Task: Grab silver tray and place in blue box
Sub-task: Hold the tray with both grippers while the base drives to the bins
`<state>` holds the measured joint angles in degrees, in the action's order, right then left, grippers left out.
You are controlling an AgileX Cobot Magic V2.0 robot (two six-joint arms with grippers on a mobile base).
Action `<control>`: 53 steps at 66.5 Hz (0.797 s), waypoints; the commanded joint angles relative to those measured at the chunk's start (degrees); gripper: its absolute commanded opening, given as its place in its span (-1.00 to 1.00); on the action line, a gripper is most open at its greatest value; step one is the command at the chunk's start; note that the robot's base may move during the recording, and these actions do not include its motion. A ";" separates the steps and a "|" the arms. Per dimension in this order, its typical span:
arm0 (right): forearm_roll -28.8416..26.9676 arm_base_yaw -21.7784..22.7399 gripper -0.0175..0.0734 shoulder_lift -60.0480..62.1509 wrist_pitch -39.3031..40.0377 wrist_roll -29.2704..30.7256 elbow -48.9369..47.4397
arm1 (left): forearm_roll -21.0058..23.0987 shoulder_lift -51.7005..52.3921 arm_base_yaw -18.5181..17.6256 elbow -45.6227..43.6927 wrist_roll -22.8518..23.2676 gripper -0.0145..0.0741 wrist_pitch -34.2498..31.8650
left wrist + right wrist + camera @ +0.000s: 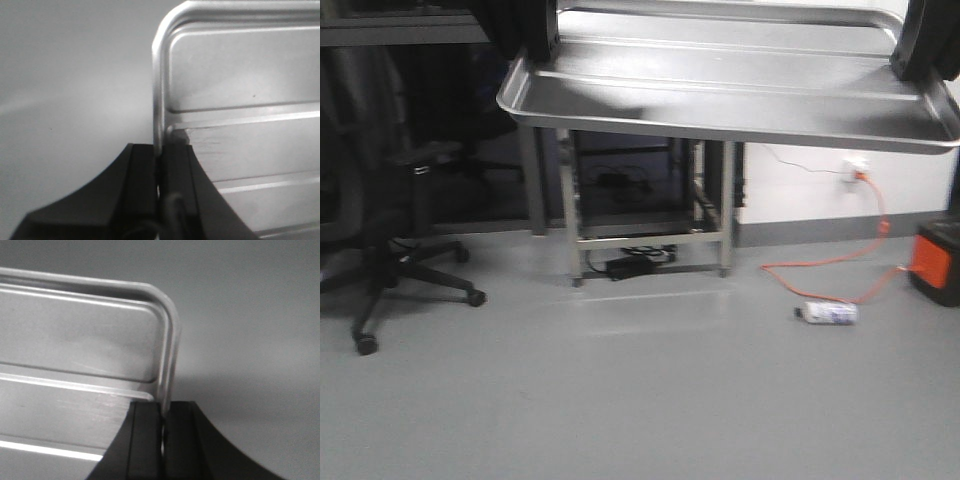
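I hold the silver tray [720, 90] up in the air between both arms, high in the front view, above the grey floor. My left gripper [535, 50] is shut on the tray's left rim; in the left wrist view [160, 150] its black fingers pinch the rim by the rounded corner of the tray [240, 100]. My right gripper [915, 55] is shut on the right rim; in the right wrist view [164, 412] its fingers clamp the edge of the tray [75, 350]. The tray's ridged bottom shows in both wrist views. The blue box is out of view.
A metal table frame [650, 200] stands ahead under the tray. A black office chair [400, 250] is at the left. An orange cable [840, 270], a plastic bottle [828, 312] and a black and orange box [935, 260] lie on the floor at the right.
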<state>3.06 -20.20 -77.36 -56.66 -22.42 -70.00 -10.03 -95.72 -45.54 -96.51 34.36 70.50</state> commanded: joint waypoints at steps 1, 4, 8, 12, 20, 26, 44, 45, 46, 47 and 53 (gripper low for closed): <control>1.41 0.15 -0.49 1.99 2.94 0.92 -2.14 | -1.09 2.54 -0.07 -1.53 -0.69 -0.91 2.39; 1.41 0.15 -0.49 1.99 2.94 0.92 -2.14 | -1.09 2.54 -0.07 -1.53 -0.69 -0.91 2.39; 1.41 0.15 -0.49 1.99 2.94 0.92 -2.14 | -1.09 2.54 -0.07 -1.53 -0.69 -0.91 2.39; 1.41 0.15 -0.49 1.99 2.94 0.92 -2.14 | -1.09 2.54 -0.07 -1.53 -0.69 -0.91 2.39; 1.41 0.15 -0.49 1.99 2.94 0.92 -2.14 | -1.09 2.54 -0.07 -1.53 -0.69 -0.91 2.39; 1.41 0.15 -0.49 1.99 2.94 0.92 -2.14 | -1.09 2.54 -0.07 -1.53 -0.69 -0.91 2.35; 1.41 0.15 -0.49 1.99 2.94 0.92 -2.14 | -1.09 2.54 -0.07 -1.53 -0.69 -0.91 2.35; 1.41 0.15 -0.49 1.99 2.94 0.92 -2.14 | -1.09 2.54 -0.07 -1.53 -0.69 -0.91 2.35; 1.41 0.15 -0.49 1.99 2.94 0.92 -2.14 | -1.09 2.54 -0.07 -1.53 -0.69 -0.91 2.35; 1.41 0.15 -0.49 1.99 2.94 0.92 -2.14 | -1.09 2.54 -0.07 -1.53 -0.69 -0.91 2.35; 1.41 0.15 -0.49 1.99 2.94 0.92 -2.14 | -1.09 2.54 -0.07 -1.53 -0.69 -0.91 2.35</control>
<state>3.33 -20.20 -77.36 -56.66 -22.42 -70.00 -10.03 -95.85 -45.54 -96.51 34.36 70.28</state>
